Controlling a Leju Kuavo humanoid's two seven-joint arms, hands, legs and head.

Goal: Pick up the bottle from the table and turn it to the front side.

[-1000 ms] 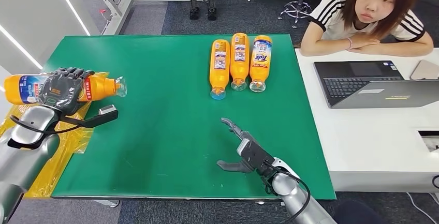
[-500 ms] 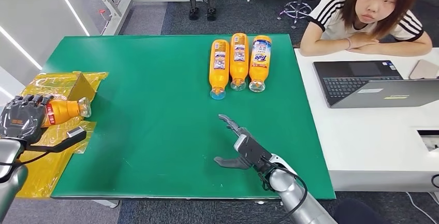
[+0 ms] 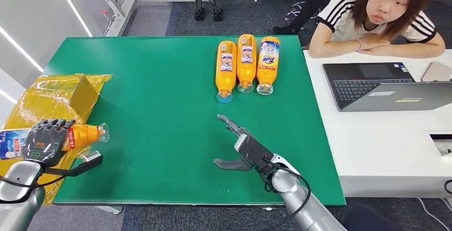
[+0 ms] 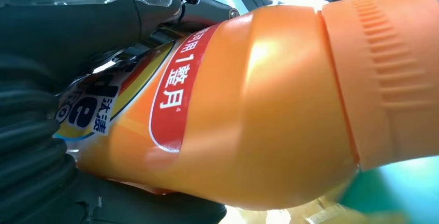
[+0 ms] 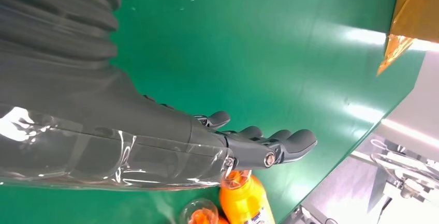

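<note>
Green table (image 3: 160,135), white desk (image 3: 384,140) abutting its right edge; grey floor beyond the far edge.

Bottle (image 3: 80,134): orange, lying on its side, lifted off the surface at the table's front-left corner. Clear cap points toward the table's middle; base end with blue-and-white label sticks out past the left edge. Red band with white characters shows on the neck end in the left wrist view (image 4: 176,89).

Left hand (image 3: 45,141): dark fingers wrapped over the bottle's middle, gripping it; cap end juts out on one side of the hand, base end on the other.

Right hand (image 3: 240,148): above the table near the front edge, right of centre, fingers spread, thumb out to the side, holding nothing; well apart from the held bottle. Right wrist view shows the fingers (image 5: 290,142) extended over green surface.

Three bottles (image 3: 246,63): orange, lying side by side and touching, at the far edge, right of centre, caps toward the front edge.

Yellow wrapped box (image 3: 56,95): at the left edge, on yellow film (image 3: 32,183) hanging over that edge, just behind the left hand.

Laptop (image 3: 389,87): open, on the white desk.

Person (image 3: 381,15): seated behind the desk, arms folded on it
</note>
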